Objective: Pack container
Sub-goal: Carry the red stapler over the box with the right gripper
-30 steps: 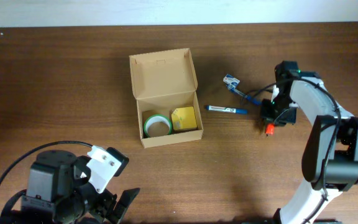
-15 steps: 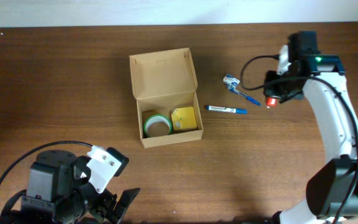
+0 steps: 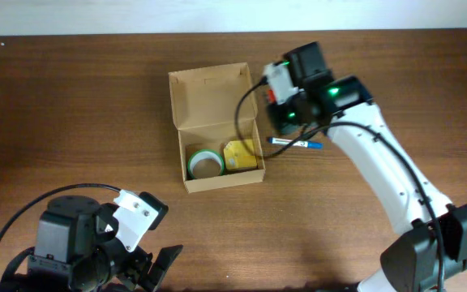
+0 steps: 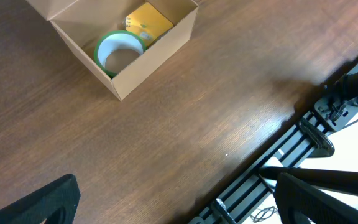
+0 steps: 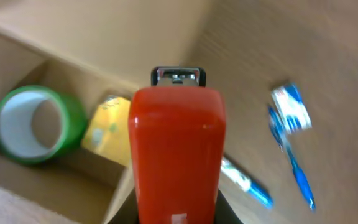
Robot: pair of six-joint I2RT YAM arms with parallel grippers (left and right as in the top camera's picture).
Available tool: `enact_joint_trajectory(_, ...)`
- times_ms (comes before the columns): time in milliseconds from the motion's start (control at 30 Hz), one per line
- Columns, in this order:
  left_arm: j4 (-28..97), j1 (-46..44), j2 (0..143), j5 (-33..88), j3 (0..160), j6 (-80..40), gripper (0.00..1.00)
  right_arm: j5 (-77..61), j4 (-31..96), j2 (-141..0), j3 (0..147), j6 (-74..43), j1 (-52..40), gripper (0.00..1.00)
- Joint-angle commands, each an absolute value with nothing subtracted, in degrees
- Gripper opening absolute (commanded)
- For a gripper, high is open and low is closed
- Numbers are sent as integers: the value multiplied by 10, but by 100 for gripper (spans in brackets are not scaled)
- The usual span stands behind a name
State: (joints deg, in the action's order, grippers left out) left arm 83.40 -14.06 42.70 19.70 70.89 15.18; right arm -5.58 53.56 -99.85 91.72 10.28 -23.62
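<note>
- Brown wood runs wall to wall: the counter point(image 3: 71, 97) carries everything, with bare space all round the box so either arm can reach it.
- Tan cardboard, the container point(image 3: 224, 182) sits a little left of the middle of the counter. Its hinged flap is thrown back flat on the far side, which leaves the mouth clear from above.
- The right tool point(image 3: 284, 116) hangs just beyond the container's right wall, near its far corner. Its jaws are pinched nearly together on a red stapler point(image 5: 178, 149), gripped at the rear so the metal nose points ahead. I'd say it is being carried in for a drop.
- The left tool point(image 4: 179, 208) waits high at the near left corner, well apart from the box. It is spread as wide as it goes, with nothing in it, and out of the other arm's way.
- A green tape roll point(image 3: 205, 164) lies flat in the left of the box.
- A yellow pad point(image 3: 240, 152) lies beside the roll and fills the right side, so free room looks scarce; the stapler may have to rest on top.
- A blue pen point(image 3: 298, 143) lies on the counter just right of the box, not yet packed.
- A blue toothbrush point(image 5: 294, 162), with a blue-and-white eraser beside it, lies near it in the right wrist view.
</note>
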Motion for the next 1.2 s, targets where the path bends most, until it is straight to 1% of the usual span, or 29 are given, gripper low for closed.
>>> enact_joint_trajectory(0, 834, -141, 427, 207, 715, 146, 100, -63, 524, -991, 933, 227, -269, 4)
enact_joint_trajectory(100, 834, -141, 427, 207, 715, 146, 100, -75, 526, -999, 933, 310, -292, 4)
enact_joint_trajectory(233, 834, -141, 427, 207, 715, 146, 100, -129, 533, -1014, 932, 426, -315, 4)
enact_joint_trajectory(467, 834, -141, 427, 207, 715, 146, 100, -150, 564, -1044, 932, 539, -340, 4)
enact_joint_trajectory(867, 834, -141, 427, 207, 715, 146, 100, -142, 610, -1110, 932, 553, -350, 4)
enact_joint_trajectory(1167, 834, -141, 427, 207, 715, 146, 100, -133, 608, -1140, 932, 553, -350, 4)
